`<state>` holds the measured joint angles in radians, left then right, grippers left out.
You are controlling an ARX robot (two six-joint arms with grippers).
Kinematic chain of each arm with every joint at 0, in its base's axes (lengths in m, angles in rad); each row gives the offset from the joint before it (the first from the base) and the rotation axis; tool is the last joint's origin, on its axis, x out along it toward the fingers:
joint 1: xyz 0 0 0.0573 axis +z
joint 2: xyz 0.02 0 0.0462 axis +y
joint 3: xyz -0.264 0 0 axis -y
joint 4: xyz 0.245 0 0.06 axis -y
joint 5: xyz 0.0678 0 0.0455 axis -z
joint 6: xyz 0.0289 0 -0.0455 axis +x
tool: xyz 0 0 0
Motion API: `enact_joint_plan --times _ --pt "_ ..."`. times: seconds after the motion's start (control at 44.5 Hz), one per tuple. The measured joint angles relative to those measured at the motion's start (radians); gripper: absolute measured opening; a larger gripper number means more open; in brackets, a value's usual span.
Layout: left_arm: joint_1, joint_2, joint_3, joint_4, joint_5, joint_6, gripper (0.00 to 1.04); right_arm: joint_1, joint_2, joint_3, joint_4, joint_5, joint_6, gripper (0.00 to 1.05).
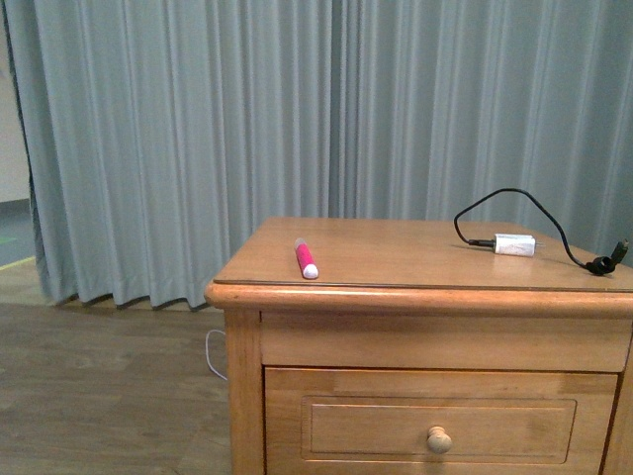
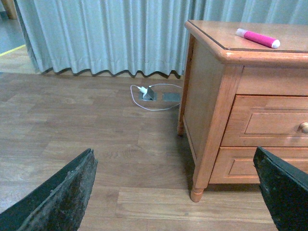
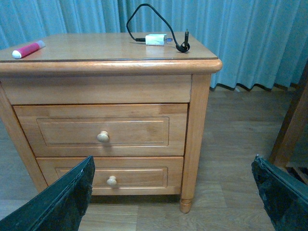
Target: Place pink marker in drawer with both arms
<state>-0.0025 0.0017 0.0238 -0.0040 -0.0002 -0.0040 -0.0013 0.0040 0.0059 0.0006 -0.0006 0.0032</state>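
The pink marker (image 1: 306,258) looks light, rigid, slick-barrelled — take it across its middle; it lies on the table (image 1: 396,259); left claw (image 2: 171,192) and right claw (image 3: 171,202) both gape, empty.

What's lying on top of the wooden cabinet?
A short pink marker and a small white charger with its black cable. The shut top wooden drawer hides its inside.

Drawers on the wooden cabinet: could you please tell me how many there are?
2. The upper drawer sits just under the cabinet top; the lower drawer lies directly beneath it, near the floor. Both are shut, and none appears hidden.
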Motion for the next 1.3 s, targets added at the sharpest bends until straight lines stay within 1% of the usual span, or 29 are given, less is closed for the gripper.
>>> enact_joint_plan --times 1.146,1.169,1.191,1.258,1.303 --pt "0.000 0.000 0.000 0.000 0.000 0.000 0.99 0.000 0.000 0.000 0.000 0.000 0.000 0.96" --pt "0.000 0.000 0.000 0.000 0.000 0.000 0.99 0.002 0.005 0.002 -0.009 0.010 0.008 0.96" --pt "0.000 0.000 0.000 0.000 0.000 0.000 0.99 0.005 0.023 0.021 -0.067 0.033 0.032 0.96" --pt "0.000 0.000 0.000 0.000 0.000 0.000 0.99 0.010 0.114 0.069 -0.196 0.052 0.128 0.96" --pt "0.000 0.000 0.000 0.000 0.000 0.000 0.99 0.021 0.175 0.081 -0.202 0.053 0.163 0.96"
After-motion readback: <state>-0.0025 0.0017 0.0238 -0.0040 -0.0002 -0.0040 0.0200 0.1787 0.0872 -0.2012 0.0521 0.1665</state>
